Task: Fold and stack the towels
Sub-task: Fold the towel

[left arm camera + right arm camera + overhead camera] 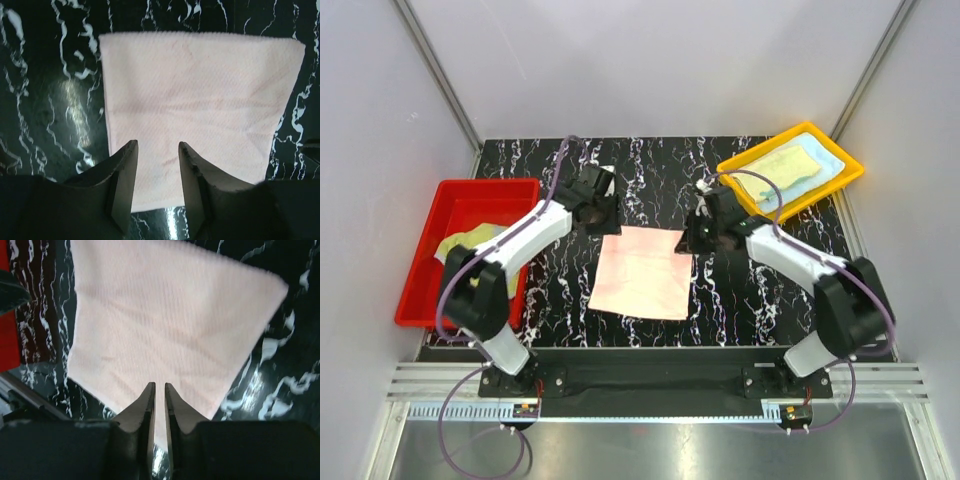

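A peach-pink towel lies flat and unfolded in the middle of the black marbled table. My left gripper hovers at its far left corner. In the left wrist view its jaws stand open, with nothing between them and the towel spread below. My right gripper is over the far right corner. In the right wrist view its fingers are a narrow slit apart and hold nothing, with the towel lying underneath. A yellow-green towel sits in the red tray. Pale yellow and light blue towels lie in the yellow tray.
The red tray stands at the left edge of the table, and the yellow tray sits at the back right corner. White walls close in on three sides. The arm bases are bolted along the near edge.
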